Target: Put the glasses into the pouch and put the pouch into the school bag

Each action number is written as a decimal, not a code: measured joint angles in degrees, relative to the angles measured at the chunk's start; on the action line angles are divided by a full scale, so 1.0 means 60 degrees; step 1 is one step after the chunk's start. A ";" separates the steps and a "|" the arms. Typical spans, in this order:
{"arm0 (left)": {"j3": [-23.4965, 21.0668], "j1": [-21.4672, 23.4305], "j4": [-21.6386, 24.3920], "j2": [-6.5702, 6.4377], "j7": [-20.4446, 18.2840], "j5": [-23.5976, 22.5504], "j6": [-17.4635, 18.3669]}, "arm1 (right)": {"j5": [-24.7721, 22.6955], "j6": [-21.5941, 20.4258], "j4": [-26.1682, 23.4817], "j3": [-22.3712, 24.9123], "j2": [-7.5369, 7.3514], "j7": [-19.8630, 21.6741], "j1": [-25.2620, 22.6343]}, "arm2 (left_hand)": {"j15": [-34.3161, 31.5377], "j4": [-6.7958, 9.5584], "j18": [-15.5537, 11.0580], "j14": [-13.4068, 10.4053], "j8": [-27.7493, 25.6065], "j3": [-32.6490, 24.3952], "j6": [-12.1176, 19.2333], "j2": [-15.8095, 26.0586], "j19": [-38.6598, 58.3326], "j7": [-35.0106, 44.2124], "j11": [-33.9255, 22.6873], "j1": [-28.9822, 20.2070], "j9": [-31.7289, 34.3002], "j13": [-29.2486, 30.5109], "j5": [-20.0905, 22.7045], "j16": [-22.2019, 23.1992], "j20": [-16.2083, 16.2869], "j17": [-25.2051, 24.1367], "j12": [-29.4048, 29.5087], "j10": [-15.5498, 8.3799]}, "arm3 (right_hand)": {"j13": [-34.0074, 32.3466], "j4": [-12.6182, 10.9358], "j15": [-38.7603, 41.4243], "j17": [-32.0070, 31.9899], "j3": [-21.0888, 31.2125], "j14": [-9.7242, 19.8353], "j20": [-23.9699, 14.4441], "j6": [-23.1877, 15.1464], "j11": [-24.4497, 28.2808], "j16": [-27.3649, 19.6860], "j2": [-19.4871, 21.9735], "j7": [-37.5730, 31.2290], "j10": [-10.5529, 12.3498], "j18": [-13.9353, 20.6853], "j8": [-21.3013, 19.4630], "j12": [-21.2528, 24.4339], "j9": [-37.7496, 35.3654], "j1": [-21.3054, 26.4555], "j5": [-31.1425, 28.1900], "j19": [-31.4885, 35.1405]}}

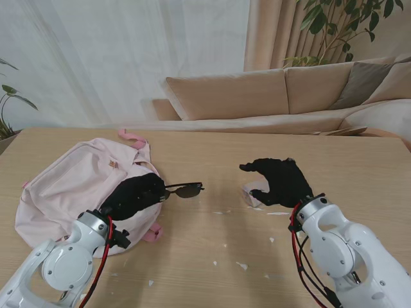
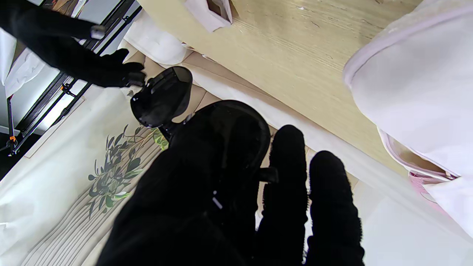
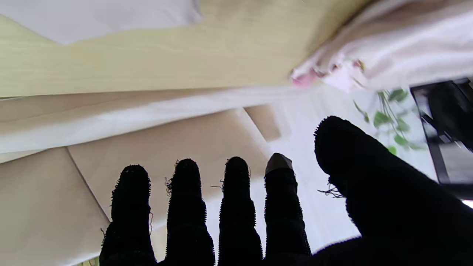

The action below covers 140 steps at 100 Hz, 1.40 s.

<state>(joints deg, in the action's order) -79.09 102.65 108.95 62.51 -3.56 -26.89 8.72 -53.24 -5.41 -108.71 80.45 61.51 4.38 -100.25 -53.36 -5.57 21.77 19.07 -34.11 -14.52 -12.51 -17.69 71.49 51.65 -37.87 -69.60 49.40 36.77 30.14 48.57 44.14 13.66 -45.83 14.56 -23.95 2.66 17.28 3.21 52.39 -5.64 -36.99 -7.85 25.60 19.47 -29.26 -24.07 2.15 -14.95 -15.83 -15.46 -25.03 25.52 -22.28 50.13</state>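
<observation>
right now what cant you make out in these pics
- Pouch: stand view, mostly hidden under the right hand; whether its mouth is open cannot be told.
- Glasses: the arms are hidden by the left hand in both the stand and left wrist views.
- School bag: zipper and opening not visible; right wrist view shows it blurred.
- White bits on the table: too small to identify.

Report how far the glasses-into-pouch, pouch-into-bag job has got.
Done: the left hand has picked up the dark-lensed black sunglasses and holds them above the wooden table. In hand: the right hand, fingers spread, hangs over the small pale fabric pouch without holding it. Left: glasses into the pouch, then pouch into the pink fabric school bag, which lies flat on the table.
</observation>
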 measured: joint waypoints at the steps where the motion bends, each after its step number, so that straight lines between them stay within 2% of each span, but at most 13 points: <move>1: 0.0001 0.0000 0.0003 0.0000 0.0000 -0.0001 -0.0009 | -0.0051 -0.0020 0.0062 0.0007 -0.0010 0.0036 0.0032 | -0.0001 0.0000 0.0000 0.0000 -0.0001 0.0000 0.0000 0.0000 0.0000 0.0000 0.0000 0.0000 0.0000 0.0000 0.0000 0.0020 0.0000 0.0000 0.0000 0.0000 | 0.0040 0.0000 -0.0007 -0.0034 0.0028 0.0011 0.0037 -0.0028 0.0000 -0.0009 -0.0003 -0.0057 0.0002 0.0048 -0.0002 0.0000 0.0000 0.0000 0.0008 -0.0033; 14: 0.0057 -0.0018 0.0021 -0.0003 -0.0013 -0.0022 -0.0137 | -0.0237 -0.0439 0.0949 0.0005 -0.0149 0.0400 0.0563 | -0.0003 0.0000 0.0000 0.0020 -0.0003 0.0000 -0.0001 0.0000 0.0002 0.0000 -0.0002 0.0001 0.0000 0.0000 0.0000 0.0044 0.0000 0.0000 -0.0001 0.0000 | 0.0332 0.0000 -0.0144 -0.0246 0.0232 0.0256 0.0612 -0.0255 -0.0108 -0.0239 -0.0076 -0.0090 0.0226 0.0400 -0.0015 0.0007 0.0484 0.0000 0.0327 -0.0637; 22: 0.0134 -0.0063 0.0022 -0.0007 -0.0013 -0.0039 -0.0203 | -0.0231 -0.0626 0.1498 -0.0131 -0.0242 0.0615 0.0974 | -0.0003 0.0000 0.0000 0.0023 -0.0005 0.0000 -0.0001 0.0000 0.0003 0.0000 -0.0003 0.0001 0.0000 0.0000 0.0000 0.0047 0.0000 0.0000 -0.0002 0.0000 | 0.0471 0.0000 -0.0300 -0.0355 0.0236 0.0361 0.0948 -0.0259 -0.0018 -0.0351 -0.0080 -0.0092 0.0233 0.0584 -0.0091 0.0054 0.0488 0.0000 0.0382 -0.0899; 35: 0.0246 -0.0117 0.0059 -0.0007 -0.0023 -0.0038 -0.0270 | -0.0310 -0.0702 0.2254 -0.0539 -0.0380 0.0968 0.1638 | -0.0005 0.0000 0.0000 0.0035 -0.0018 0.0000 -0.0001 0.0000 0.0083 0.0000 -0.0004 0.0001 0.0000 0.0000 0.0000 0.0059 0.0001 0.0000 -0.0004 0.0001 | 0.0617 0.0000 -0.0266 -0.0449 0.0240 0.0465 0.1176 -0.0271 -0.0007 -0.0361 -0.0172 -0.0093 0.0317 0.0827 -0.0104 0.0064 0.0818 -0.0003 0.0723 -0.1073; 44: 0.0284 -0.0155 0.0091 -0.0010 -0.0085 -0.0040 -0.0271 | -0.0753 -0.0767 0.2651 -0.0793 -0.0441 0.1233 0.2050 | -0.0005 0.0000 0.0000 0.0037 -0.0024 0.0000 -0.0001 0.0000 0.0088 0.0000 -0.0006 0.0001 0.0000 0.0001 0.0000 0.0060 0.0003 0.0001 -0.0004 0.0002 | 0.0728 0.0000 -0.0266 -0.0468 0.0240 0.0499 0.1284 -0.0271 -0.0008 -0.0453 -0.0331 -0.0093 0.0362 0.0839 -0.0112 0.0065 0.0966 -0.0013 0.0980 -0.1075; 52: 0.0285 -0.0184 0.0097 -0.0012 -0.0147 -0.0030 -0.0223 | -0.1230 -0.0834 0.2980 -0.0957 -0.0480 0.1245 0.2353 | -0.0006 0.0000 0.0000 0.0036 -0.0025 0.0000 -0.0001 0.0000 0.0090 0.0000 -0.0009 0.0001 0.0000 0.0000 0.0000 0.0061 0.0003 0.0001 -0.0005 0.0003 | 0.0737 0.0000 -0.0266 -0.0474 0.0284 0.0588 0.1474 -0.0271 0.0018 -0.0571 -0.0464 -0.0092 0.0436 0.0935 -0.0226 0.0072 0.1073 -0.0021 0.1222 -0.1079; 67: 0.0319 -0.0262 0.0095 -0.0018 -0.0181 0.0000 -0.0216 | -0.1283 -0.0991 0.3623 -0.1237 -0.0545 0.1158 0.2829 | -0.0005 -0.0001 0.0000 0.0038 -0.0026 0.0000 -0.0001 0.0000 0.0092 0.0000 -0.0024 0.0001 0.0000 0.0002 0.0000 0.0061 0.0003 0.0001 -0.0005 0.0003 | 0.0738 0.0000 -0.0266 -0.0481 0.0360 0.0592 0.1536 -0.0271 0.0018 -0.0591 -0.0545 -0.0093 0.0450 0.0937 -0.0358 0.0072 0.1073 -0.0025 0.1224 -0.1079; 81: 0.0428 -0.0342 0.0120 -0.0020 -0.0174 -0.0021 -0.0469 | -0.1669 -0.1427 0.4152 -0.1492 -0.0611 0.0898 0.3162 | -0.0007 -0.0001 0.0000 0.0039 -0.0099 0.0000 -0.0001 0.0000 0.0092 0.0000 -0.0024 0.0001 0.0000 0.0002 0.0000 0.0064 0.0003 0.0000 -0.0005 0.0004 | 0.0738 0.0000 -0.0266 -0.0481 0.0370 0.0631 0.1623 -0.0271 0.0018 -0.0596 -0.0545 -0.0092 0.0454 0.0937 -0.0424 0.0072 0.1072 -0.0162 0.1225 -0.1076; 100: 0.0590 -0.0446 0.0216 -0.0024 -0.0187 -0.0199 -0.0793 | -0.1816 -0.1782 0.4621 -0.1628 -0.0658 0.0722 0.3341 | -0.0007 0.0000 0.0000 0.0039 -0.0101 0.0000 -0.0001 0.0000 0.0093 0.0000 -0.0024 0.0001 0.0000 0.0002 0.0000 0.0064 0.0003 0.0000 -0.0005 0.0004 | 0.0738 0.0000 -0.0265 -0.0464 0.0370 0.0712 0.1628 -0.0271 0.0018 -0.0616 -0.0545 -0.0090 0.0454 0.0938 -0.0479 0.0072 0.1071 -0.0171 0.1225 -0.1059; 119: 0.0632 -0.0497 0.0250 -0.0024 -0.0224 -0.0278 -0.0914 | -0.1664 -0.1957 0.5156 -0.1588 -0.0677 0.0740 0.3466 | -0.0007 0.0000 0.0000 0.0040 -0.0103 0.0000 -0.0001 0.0000 0.0093 0.0000 -0.0024 0.0001 -0.0001 0.0002 0.0000 0.0064 0.0003 0.0001 -0.0005 0.0004 | 0.0853 0.0000 -0.0483 -0.0473 0.0370 0.0716 0.1794 -0.0274 -0.0359 -0.0835 -0.0545 0.0175 0.0469 0.0937 -0.0499 0.0260 0.1071 -0.0171 0.1361 -0.1052; 132: 0.0630 -0.0483 0.0262 -0.0017 -0.0159 -0.0278 -0.0914 | -0.0905 -0.1968 0.5414 -0.1712 -0.0737 0.1289 0.3684 | -0.0007 0.0000 0.0000 0.0040 -0.0104 0.0000 -0.0001 0.0000 0.0093 0.0000 -0.0024 0.0001 -0.0001 0.0002 0.0000 0.0065 0.0003 0.0001 -0.0005 0.0004 | 0.1358 0.0000 -0.0728 -0.0620 0.0345 0.0716 0.1877 -0.0262 -0.1031 -0.1065 -0.0765 0.0623 0.0452 0.0937 -0.0499 0.0532 0.1418 -0.0520 0.2175 -0.1050; 137: 0.0623 -0.0477 0.0263 -0.0013 -0.0126 -0.0278 -0.0910 | -0.0854 -0.2002 0.5486 -0.1852 -0.0769 0.1371 0.3802 | -0.0007 0.0000 0.0000 0.0040 -0.0104 0.0000 -0.0001 0.0000 0.0093 0.0000 -0.0024 0.0001 -0.0001 0.0002 0.0000 0.0065 0.0003 0.0001 -0.0006 0.0004 | 0.1565 0.0001 -0.0825 -0.0642 0.0040 0.0716 0.1880 -0.0253 -0.1180 -0.1165 -0.0813 0.1059 0.0398 0.0937 -0.0499 0.0610 0.1663 -0.0549 0.2421 -0.1050; 140: 0.0619 -0.0475 0.0264 -0.0012 -0.0109 -0.0278 -0.0908 | -0.0930 -0.2026 0.5533 -0.1977 -0.0794 0.1346 0.3887 | -0.0007 0.0000 0.0000 0.0040 -0.0104 0.0000 -0.0001 0.0000 0.0093 0.0000 -0.0024 0.0001 -0.0001 0.0002 0.0000 0.0066 0.0003 0.0000 -0.0006 0.0004 | 0.1683 0.0010 -0.0858 -0.0654 -0.0317 0.0716 0.1880 -0.0251 -0.1286 -0.1206 -0.0815 0.1886 0.0350 0.0935 -0.0746 0.0671 0.1887 -0.0631 0.2420 -0.1050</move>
<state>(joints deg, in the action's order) -75.38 99.80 110.53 62.44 -4.21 -28.56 3.28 -58.82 -17.56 -75.51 68.59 56.74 12.46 -76.93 -53.40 -5.57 21.77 19.31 -34.74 -14.52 -12.52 -17.69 72.05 51.65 -38.01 -69.59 49.39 36.78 30.14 48.97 44.16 13.67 -45.86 14.58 -13.86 2.72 12.13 -0.71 50.49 -1.35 -25.71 -9.35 17.89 12.24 -34.15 -12.75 4.25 -9.34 -20.31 -11.43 -13.71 21.73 -7.76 43.83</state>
